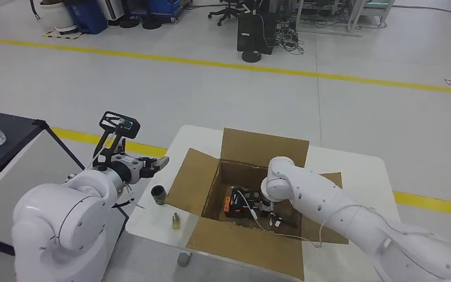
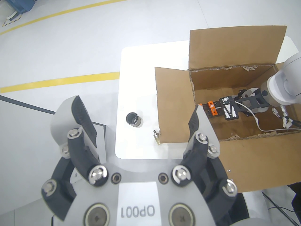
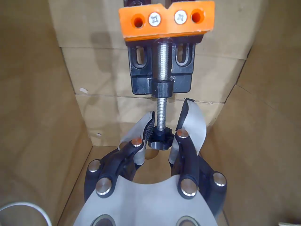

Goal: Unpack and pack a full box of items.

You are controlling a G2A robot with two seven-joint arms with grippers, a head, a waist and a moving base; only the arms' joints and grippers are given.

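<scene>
Inside brown cardboard box (image 1: 264, 144): right gripper (image 3: 168, 111), jaws apart, straddles screw (image 3: 162, 59) of black orange-padded metal vise (image 3: 183, 81), likely heavy, rigid. Left gripper (image 2: 136, 106) spread, empty.

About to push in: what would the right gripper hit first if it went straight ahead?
Probably the vise: the right gripper already straddles its screw, jaws apart, and the vise's black base sits straight ahead. Depth is unclear.
</scene>
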